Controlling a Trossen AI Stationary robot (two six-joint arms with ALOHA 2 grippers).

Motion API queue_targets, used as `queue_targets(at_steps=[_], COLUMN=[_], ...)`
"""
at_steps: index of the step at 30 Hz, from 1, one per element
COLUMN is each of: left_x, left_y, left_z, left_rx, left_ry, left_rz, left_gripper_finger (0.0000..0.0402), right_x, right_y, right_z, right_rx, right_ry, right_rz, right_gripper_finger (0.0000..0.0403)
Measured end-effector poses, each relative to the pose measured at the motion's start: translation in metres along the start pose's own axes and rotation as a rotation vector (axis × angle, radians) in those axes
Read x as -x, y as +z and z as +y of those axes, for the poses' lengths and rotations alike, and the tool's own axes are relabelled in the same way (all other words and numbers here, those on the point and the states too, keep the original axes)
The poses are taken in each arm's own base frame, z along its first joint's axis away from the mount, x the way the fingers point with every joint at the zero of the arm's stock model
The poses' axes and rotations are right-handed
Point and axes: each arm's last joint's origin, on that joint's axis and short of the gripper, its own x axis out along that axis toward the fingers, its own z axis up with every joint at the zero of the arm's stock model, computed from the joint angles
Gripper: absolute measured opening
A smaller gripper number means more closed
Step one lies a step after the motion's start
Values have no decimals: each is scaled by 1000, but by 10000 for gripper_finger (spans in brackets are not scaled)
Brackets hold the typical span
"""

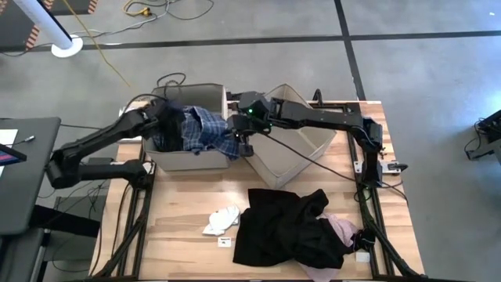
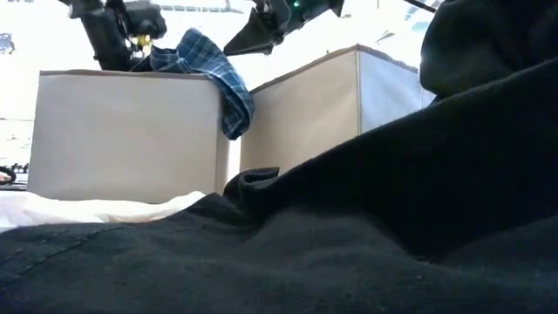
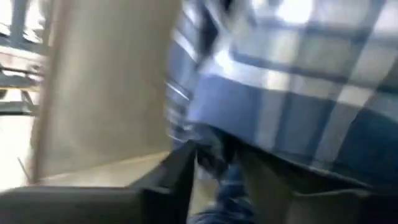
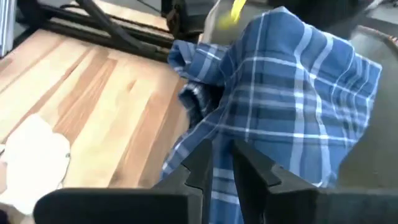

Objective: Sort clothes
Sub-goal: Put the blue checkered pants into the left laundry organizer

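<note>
Heaped in the left beige box [image 1: 196, 162] at upper centre of the high view: the plaid shirt [image 1: 205, 129], spilling over that box's right wall, with a tail hanging down outside it, towards the gap before the right beige box [image 1: 301, 149]. Confirmed in the low view, where a blue-and-white fold droops over the corner of the left box.

Runs roughly left to right across the frame, from the left gripper [image 1: 168, 117] at its left end to the right gripper [image 1: 244, 143] at its right end. So bracketed by both, but with the overhanging tail just beside the right gripper and well apart from the left.

Seen in the right wrist view: right gripper [image 4: 222, 142] parted by a narrow slot, plaid cloth directly ahead of the tips and showing through the slot, nothing clearly pinched. Left gripper partly open; blurred plaid cloth pressed up close and the box wall beside it.

Judged from this: shirt nearly delivered, tail not yet inside. Calls for a short nudge from the right gripper towards frame left, over the wall, rather than any reach by the left arm.

Left for sorting at lower centre of the table [image 1: 180, 196]: a large black garment [image 1: 286, 227], a small white piece [image 1: 221, 221] to its left, a pink piece [image 1: 342, 229] at its right edge.
</note>
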Motion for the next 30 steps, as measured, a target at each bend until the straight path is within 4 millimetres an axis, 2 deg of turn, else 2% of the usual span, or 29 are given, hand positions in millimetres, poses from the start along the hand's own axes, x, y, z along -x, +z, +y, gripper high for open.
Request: queue_targets(at_steps=[6, 11, 17, 23, 30], left_x=[54, 85, 86, 81, 62], left_y=[4, 3, 18, 43, 69], left_z=[23, 29, 18, 5, -19], left_rx=[83, 108, 19, -118, -315], left_ry=[45, -11, -80, 4, -31], left_rz=[-232, -471, -582, -612, -582], left_gripper_finger=[232, 257, 258, 258, 258], right_x=[0, -2, -5, -8, -10], right_y=[-1, -1, 0, 2, 5], right_z=[2, 1, 1, 11, 20], right_rx=[0, 10, 14, 14, 26], right_ry=[-9, -13, -14, 7, 26], right_rz=[17, 12, 0, 1, -4], right_gripper_finger=[78, 78, 78, 78, 78])
